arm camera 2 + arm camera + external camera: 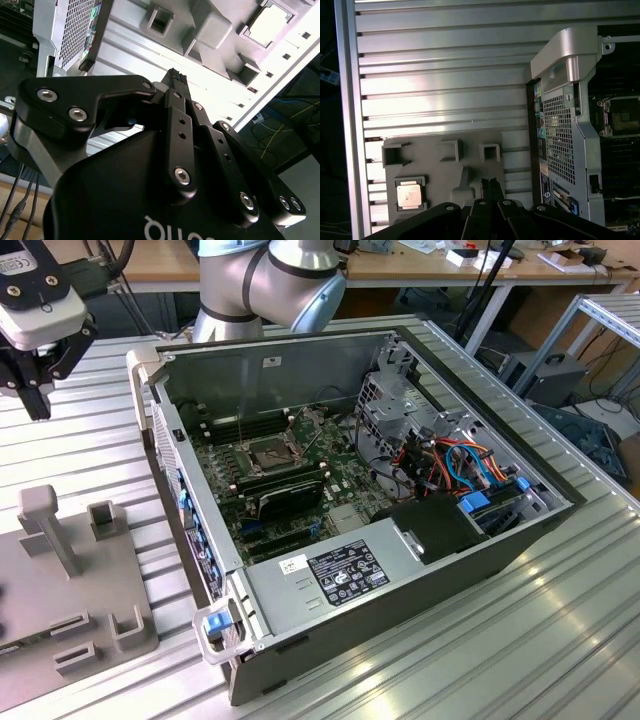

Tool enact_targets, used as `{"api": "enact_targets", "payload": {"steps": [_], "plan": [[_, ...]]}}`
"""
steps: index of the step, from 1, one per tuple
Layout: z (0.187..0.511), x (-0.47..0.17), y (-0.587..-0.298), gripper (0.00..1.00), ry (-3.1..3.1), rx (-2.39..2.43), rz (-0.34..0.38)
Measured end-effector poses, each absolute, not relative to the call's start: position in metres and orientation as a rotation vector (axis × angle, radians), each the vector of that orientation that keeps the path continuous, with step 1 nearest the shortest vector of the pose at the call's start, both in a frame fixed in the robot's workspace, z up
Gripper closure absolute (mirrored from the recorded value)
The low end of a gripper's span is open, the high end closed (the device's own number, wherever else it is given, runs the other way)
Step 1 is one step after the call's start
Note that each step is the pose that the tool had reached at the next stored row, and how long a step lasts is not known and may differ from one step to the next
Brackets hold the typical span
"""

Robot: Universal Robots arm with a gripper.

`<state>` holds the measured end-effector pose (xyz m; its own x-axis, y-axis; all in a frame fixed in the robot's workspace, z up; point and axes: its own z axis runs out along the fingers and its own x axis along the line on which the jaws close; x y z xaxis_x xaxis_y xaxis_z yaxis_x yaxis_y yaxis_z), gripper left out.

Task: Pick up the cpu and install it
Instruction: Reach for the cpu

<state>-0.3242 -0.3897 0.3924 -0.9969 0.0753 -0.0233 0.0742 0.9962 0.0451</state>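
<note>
The hand (491,183) hangs above the ribbed table (445,75) with its fingers drawn together at the tips and nothing between them, which both wrist views show. The cpu (410,193) lies flat, metal top up, in a square recess of the grey fixture plate (470,170) that rests on the table beside the open computer case (570,125).

What matters to us is the offset. In the first wrist view the fingertips sit over the side of the plate nearest the case, while the cpu is at the plate's opposite side, so it lies away from the case and clear of the hand, not under it. The chip is square (so it has no long axis to speak of), and its edges run in line with the plate's edges.

In the second wrist view the cpu (269,24) appears beyond the hand (175,76), bright and washed out, so we cannot read its corner markings. In the exterior view the hand (36,405) is high above the plate (100,610), which the exterior view's left edge cuts off. The socket (272,452) sits well apart inside the case; we cannot tell whether its frame is latched.
</note>
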Motion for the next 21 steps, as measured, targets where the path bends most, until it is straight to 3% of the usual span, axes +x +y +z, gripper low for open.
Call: {"api": "enact_targets", "payload": {"steps": [21], "plan": [[0.3824,-0.3270,-0.3897,0.89,3.114,0.117,0.069]]}}
